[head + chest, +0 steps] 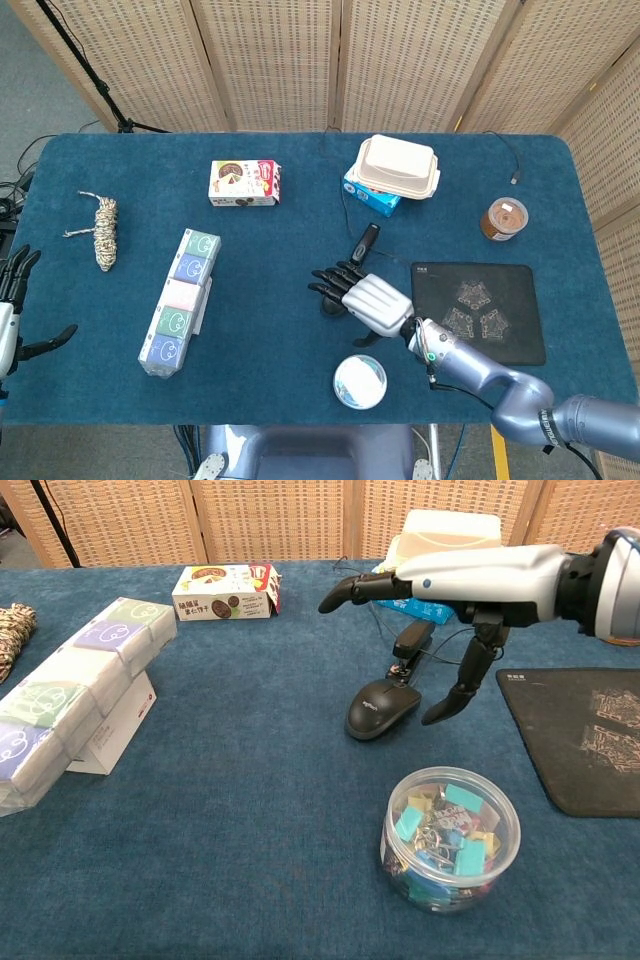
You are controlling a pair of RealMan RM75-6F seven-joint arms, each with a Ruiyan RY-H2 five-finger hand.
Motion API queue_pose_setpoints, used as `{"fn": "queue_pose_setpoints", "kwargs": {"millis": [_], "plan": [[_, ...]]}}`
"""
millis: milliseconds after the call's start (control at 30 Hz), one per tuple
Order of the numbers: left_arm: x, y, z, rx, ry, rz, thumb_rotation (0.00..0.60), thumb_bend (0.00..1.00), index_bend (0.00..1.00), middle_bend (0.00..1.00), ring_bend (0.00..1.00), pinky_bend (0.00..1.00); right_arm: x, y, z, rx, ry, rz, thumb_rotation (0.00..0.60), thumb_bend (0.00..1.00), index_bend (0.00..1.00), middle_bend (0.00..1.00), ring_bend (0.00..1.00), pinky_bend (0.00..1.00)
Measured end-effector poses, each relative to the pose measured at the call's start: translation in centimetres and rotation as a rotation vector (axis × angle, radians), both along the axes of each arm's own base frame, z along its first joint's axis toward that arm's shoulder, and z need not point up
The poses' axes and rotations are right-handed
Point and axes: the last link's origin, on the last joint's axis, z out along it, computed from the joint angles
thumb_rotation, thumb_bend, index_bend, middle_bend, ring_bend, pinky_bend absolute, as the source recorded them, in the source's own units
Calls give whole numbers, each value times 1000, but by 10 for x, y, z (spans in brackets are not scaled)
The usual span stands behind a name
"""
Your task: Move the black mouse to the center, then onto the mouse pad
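Note:
The black mouse [381, 707] lies near the table's middle with its cable running back toward the far boxes. My right hand [362, 296] hovers over it with fingers spread, and hides most of it in the head view. In the chest view the right hand [455, 578] is above the mouse, thumb pointing down just right of it, with no contact visible. The black mouse pad [510, 285] lies flat to the right, also seen as the mouse pad [565, 755]. My left hand [12, 300] stays at the table's left edge, fingers apart and holding nothing.
A clear tub of binder clips [450, 835] stands in front of the mouse. A black stapler [412, 642] lies just behind it. Farther back are a beige container on a blue box [392, 170], a snack box [244, 183] and a brown jar [503, 218]. Tissue packs [182, 300] and a rope bundle [104, 232] lie left.

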Motion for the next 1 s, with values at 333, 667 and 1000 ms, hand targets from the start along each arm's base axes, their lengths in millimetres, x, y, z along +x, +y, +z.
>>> {"fn": "queue_pose_setpoints", "kwargs": {"millis": [333,667,1000], "plan": [[2,-4,-4,-10,-5,-7,600,131,0,0,0,0,9,3,-25,12,-35,-23,600,0,0,0,0,0],[0,-9,2,7,-15,-18,600,131,0,0,0,0,0,-15,-46,-7,51,-51,600,0,23,0,0,0],[-2,-7,3,-6,-18,-12,600,130,0,0,0,0,-5,-40,-67,-57,167,-40,600,0,117,17,0,15]]}}
